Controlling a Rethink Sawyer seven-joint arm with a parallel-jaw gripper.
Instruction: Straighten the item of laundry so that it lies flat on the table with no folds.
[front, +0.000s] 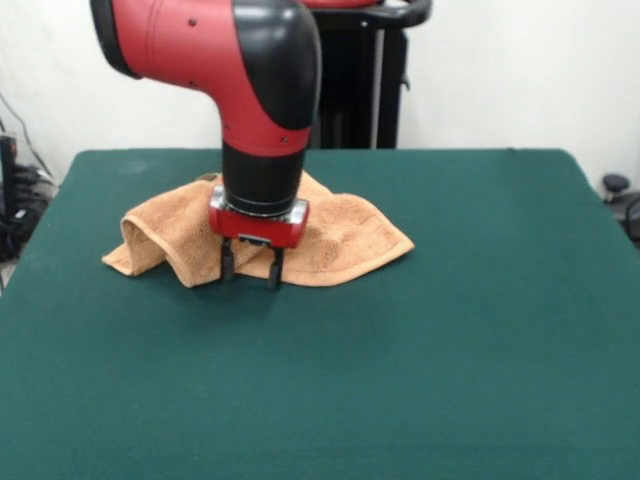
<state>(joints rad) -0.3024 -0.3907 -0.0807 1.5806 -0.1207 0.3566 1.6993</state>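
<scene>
We are seeing towel (345, 240) lying rumpled on table (450, 340), toward far left of middle, left part bunching in folds. Gripper (251, 268) is hovering at towel's near edge, fingers (228, 262) standing apart, holding nothing.

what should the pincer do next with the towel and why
Probably close on the towel's near edge and pull it toward the bare table. The pincer stands open, fingers apart, low at that edge, and the towel's left part is bunched in a fold, so it isn't flat yet.
</scene>
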